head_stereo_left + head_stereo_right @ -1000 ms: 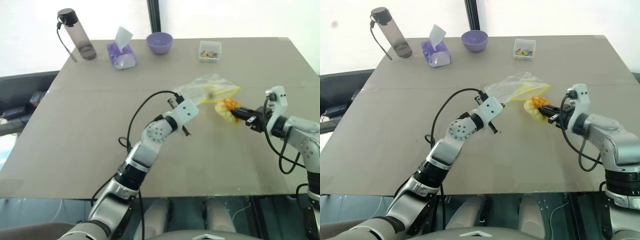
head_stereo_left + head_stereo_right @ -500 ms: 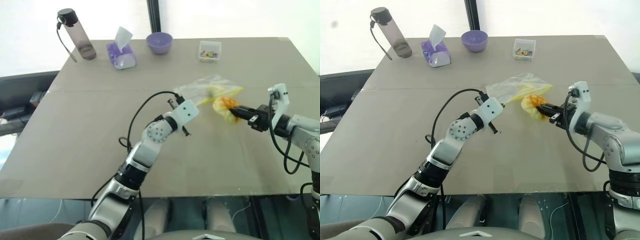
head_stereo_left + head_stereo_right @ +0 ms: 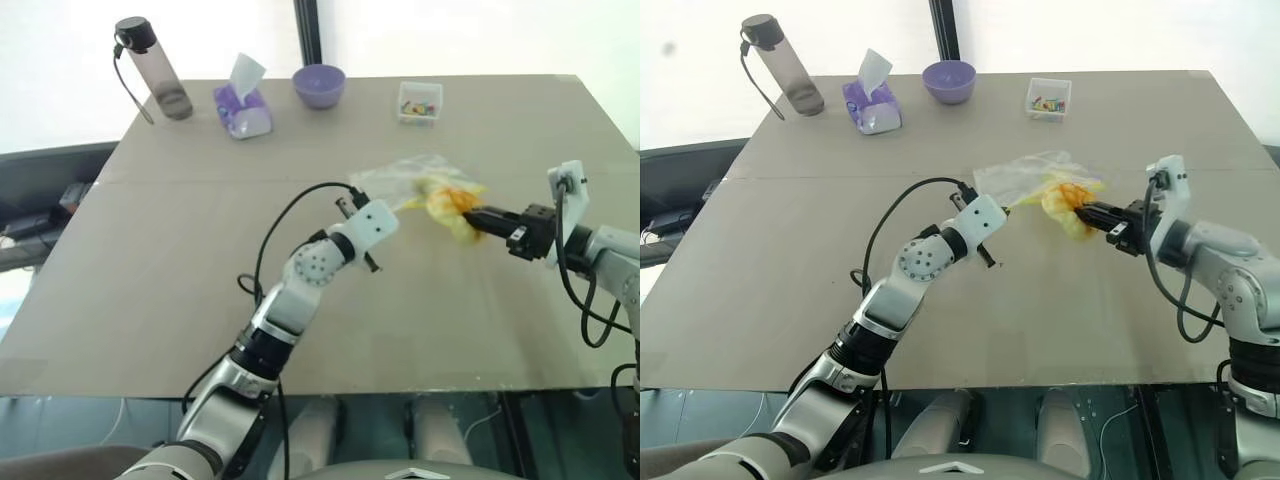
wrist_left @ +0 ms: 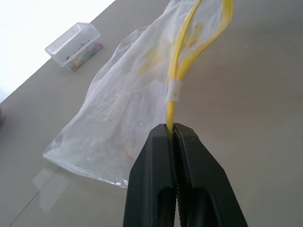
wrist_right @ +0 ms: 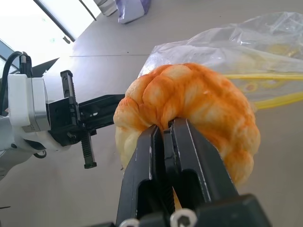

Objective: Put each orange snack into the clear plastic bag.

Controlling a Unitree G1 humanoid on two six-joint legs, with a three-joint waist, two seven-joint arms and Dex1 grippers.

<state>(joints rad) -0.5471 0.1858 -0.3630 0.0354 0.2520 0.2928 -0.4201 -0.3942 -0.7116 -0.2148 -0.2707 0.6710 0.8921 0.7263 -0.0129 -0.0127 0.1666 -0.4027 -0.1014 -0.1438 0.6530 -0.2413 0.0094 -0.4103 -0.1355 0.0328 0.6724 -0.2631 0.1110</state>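
Observation:
My right gripper (image 3: 472,215) is shut on one orange snack (image 3: 450,203), a domed orange-yellow bun held just above the table at the clear plastic bag's (image 3: 405,178) open end. In the right wrist view the snack (image 5: 189,101) bulges over the shut fingers (image 5: 156,156), with the bag (image 5: 246,47) behind it. My left gripper (image 4: 173,128) is shut on the bag's yellow strip (image 4: 176,85), and the crinkly bag (image 4: 118,113) trails away from it. I cannot tell whether the snack is past the bag's mouth.
Along the table's far edge (image 3: 480,78) stand a dark bottle (image 3: 155,70), a purple tissue pack (image 3: 243,108), a purple bowl (image 3: 319,84) and a small clear box of coloured bits (image 3: 419,101).
My right gripper has lifted the snack a little and brought it against the bag's yellow-edged mouth. The bag has crumpled there. The left arm has stayed still.

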